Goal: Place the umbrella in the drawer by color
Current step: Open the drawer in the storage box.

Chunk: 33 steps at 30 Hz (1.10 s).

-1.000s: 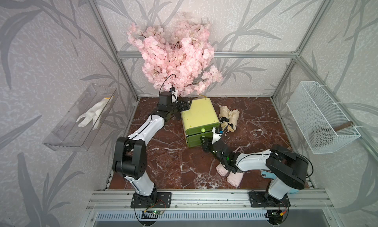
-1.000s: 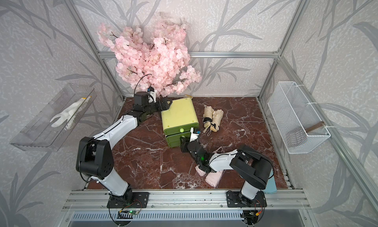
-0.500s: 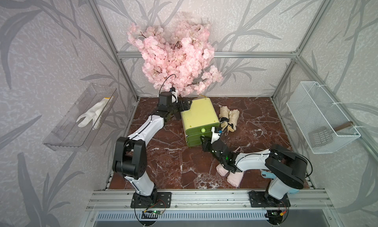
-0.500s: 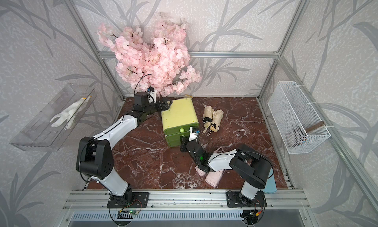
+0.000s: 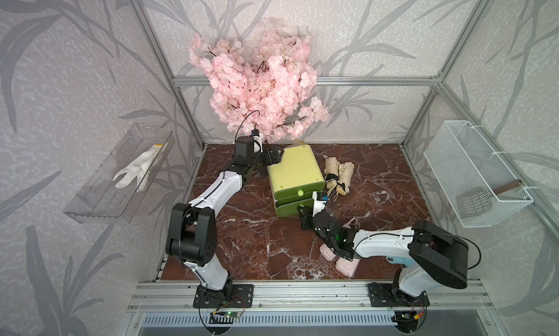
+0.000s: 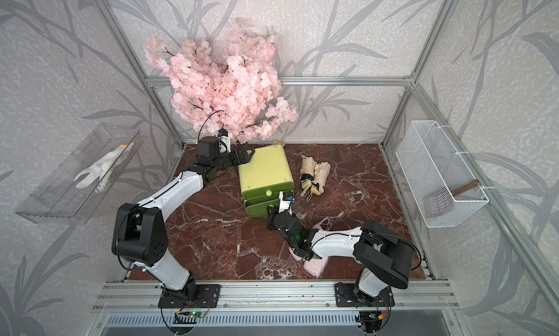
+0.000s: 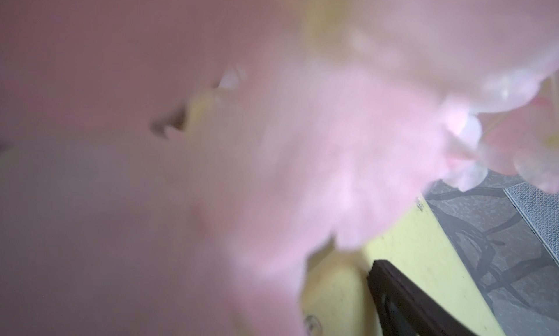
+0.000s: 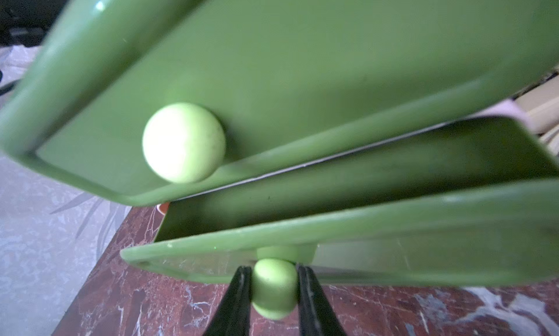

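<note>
At the front of the surface (image 5: 242,228), pink umbrellas (image 5: 346,266) lie partly under the right arm. Just beyond, right hand (image 8: 273,277) clamped tight on lower drawer knob (image 8: 274,292); lower drawer (image 8: 393,252) stands slightly out of green unit (image 5: 295,168). Beige umbrellas (image 5: 340,174) lie beside unit. Far back, left hand (image 5: 273,157) spread wide at unit's rear corner, apparently holding nothing; blossoms (image 5: 260,86) blur its wrist view.

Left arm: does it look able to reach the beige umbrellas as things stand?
Probably not directly: the green cabinet stands between the left gripper and the beige umbrellas, with blossom branches overhanging. It would need to go over or around it.
</note>
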{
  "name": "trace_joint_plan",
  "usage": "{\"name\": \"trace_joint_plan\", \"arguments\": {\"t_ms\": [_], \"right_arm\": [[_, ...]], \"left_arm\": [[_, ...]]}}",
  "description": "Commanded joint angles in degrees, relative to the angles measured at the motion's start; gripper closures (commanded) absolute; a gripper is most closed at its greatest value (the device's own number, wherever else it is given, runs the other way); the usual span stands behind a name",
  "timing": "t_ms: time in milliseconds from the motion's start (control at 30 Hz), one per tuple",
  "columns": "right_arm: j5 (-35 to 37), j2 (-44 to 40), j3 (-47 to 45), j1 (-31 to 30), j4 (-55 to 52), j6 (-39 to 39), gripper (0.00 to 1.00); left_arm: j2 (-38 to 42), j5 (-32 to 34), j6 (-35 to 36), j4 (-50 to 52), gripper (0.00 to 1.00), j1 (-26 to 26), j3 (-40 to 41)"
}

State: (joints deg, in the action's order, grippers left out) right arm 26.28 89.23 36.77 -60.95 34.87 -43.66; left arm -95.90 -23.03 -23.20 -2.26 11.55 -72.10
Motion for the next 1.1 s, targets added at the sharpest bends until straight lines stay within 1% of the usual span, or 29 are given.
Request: {"name": "trace_joint_plan", "arguments": {"t_ms": [0, 100, 267, 467, 567, 833, 967, 1067], "right_arm": [[2.9, -4.1, -0.6, -2.0, -1.4, 2.8, 1.00], [3.3, -5.8, -1.2, -3.4, -2.7, 3.2, 1.00], [6.8, -8.1, -1.8, -7.1, -4.7, 4.5, 1.00], [10.8, -10.1, -2.0, -11.3, -8.7, 4.8, 1.00], [12.3, -11.2, -2.7, -12.9, -10.1, 4.7, 1.00], [13.8, -12.4, -3.8, -14.2, -12.7, 3.2, 1.00], [14.3, -11.2, 0.2, -14.2, -21.2, 0.9, 1.00], [14.1, -10.4, 1.0, -14.2, -22.9, 1.7, 0.98]], "left_arm": [[0.0, -0.2, 1.1, 8.0, 0.02, 0.5, 3.0], [0.5, 0.1, 1.0, 8.1, 0.02, 0.5, 3.0], [0.9, 0.3, 0.5, 7.9, 0.02, 0.6, 3.1], [0.4, 0.4, -2.7, 4.4, 0.02, 1.0, 4.6], [0.4, 0.9, -3.2, 4.0, 0.02, 1.2, 5.0], [0.2, 0.8, -4.2, 2.6, 0.02, 1.9, 5.7], [0.0, 1.9, -5.1, 2.2, 0.02, 2.1, 5.8], [-0.1, 2.5, -6.3, 0.9, 0.02, 2.3, 6.7]]}}
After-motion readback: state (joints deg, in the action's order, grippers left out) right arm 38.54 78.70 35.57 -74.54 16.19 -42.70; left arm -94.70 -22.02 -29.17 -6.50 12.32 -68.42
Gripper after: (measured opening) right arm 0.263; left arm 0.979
